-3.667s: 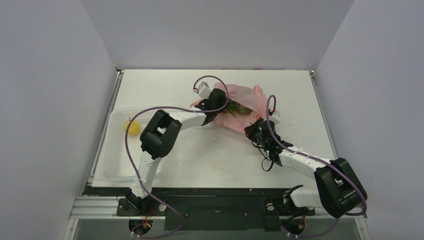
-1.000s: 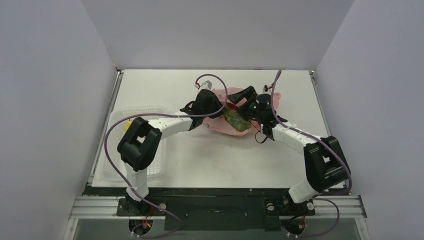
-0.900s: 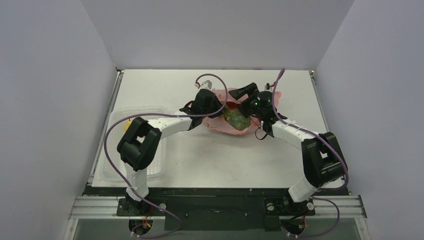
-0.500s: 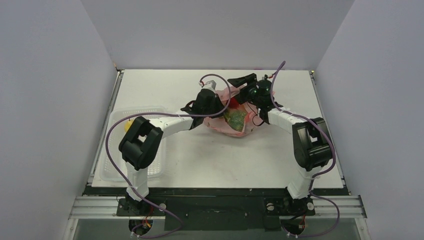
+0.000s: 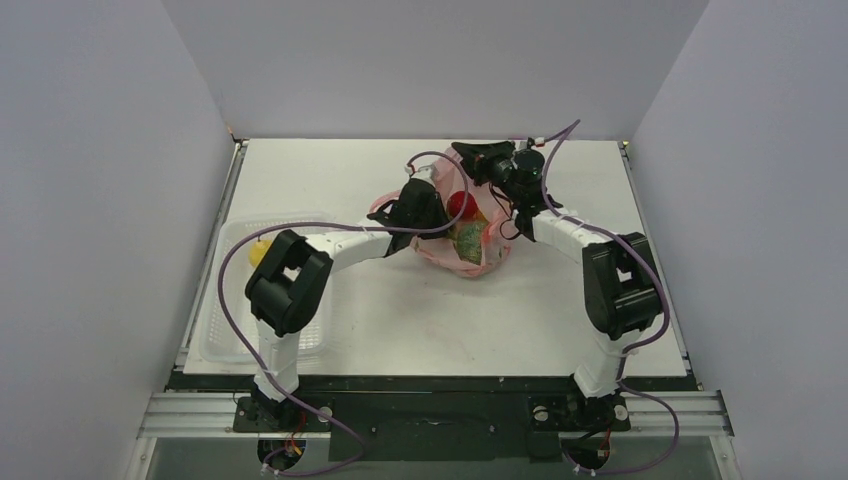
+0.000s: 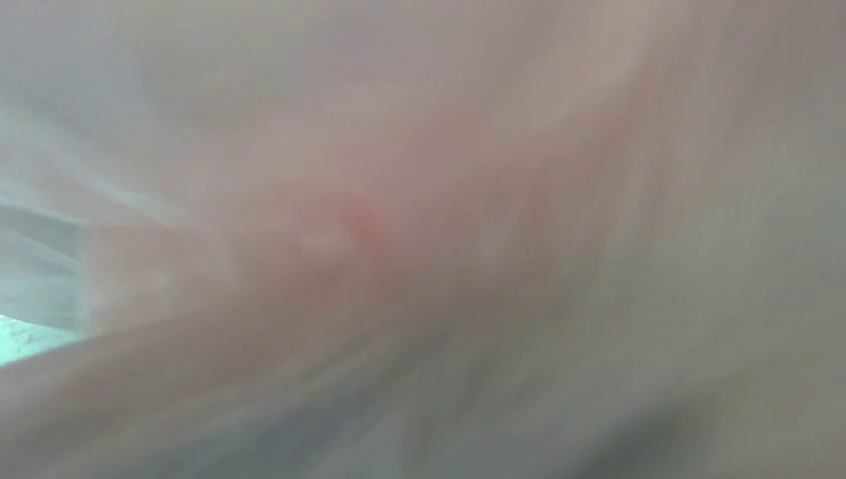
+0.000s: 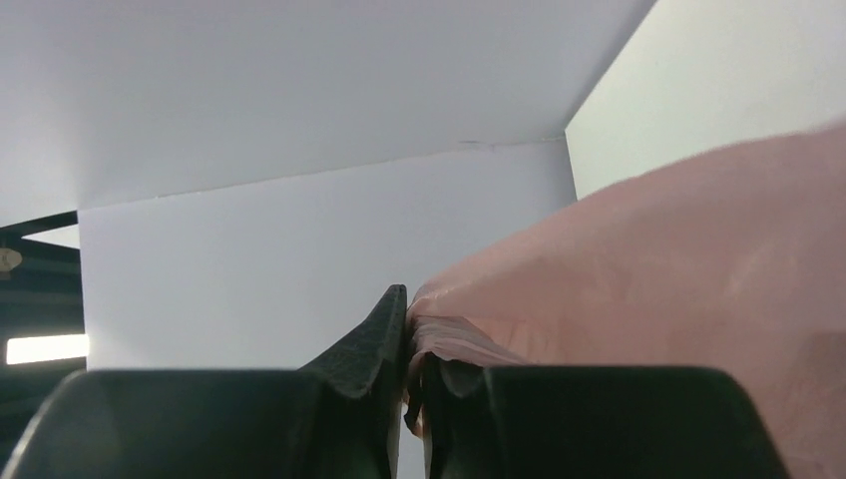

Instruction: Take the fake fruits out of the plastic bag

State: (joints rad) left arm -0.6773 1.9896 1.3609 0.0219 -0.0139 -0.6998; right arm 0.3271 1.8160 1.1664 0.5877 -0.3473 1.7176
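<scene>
The pink plastic bag (image 5: pixel 478 252) hangs stretched between my two grippers at the table's far middle. Its mouth gapes upward. Inside show a red round fruit (image 5: pixel 461 205) and the light green grape bunch (image 5: pixel 468 242). My left gripper (image 5: pixel 417 203) holds the bag's left edge; pink film (image 6: pixel 399 239) fills the left wrist view and hides the fingers. My right gripper (image 5: pixel 472 157) is raised at the bag's far side, shut on a bunched fold of the film (image 7: pixel 469 339), as the right wrist view (image 7: pixel 407 311) shows. A yellow-orange fruit in the bag is partly hidden between the red and the green one.
A clear rectangular tray (image 5: pixel 232 335) stands at the table's left edge with a small yellow fruit (image 5: pixel 258 252) in its far end. Grey walls enclose the table on three sides.
My right gripper has swung from the bag's near right side up over its far edge, lifting the film. The bag now stands taller and the red fruit shows.
</scene>
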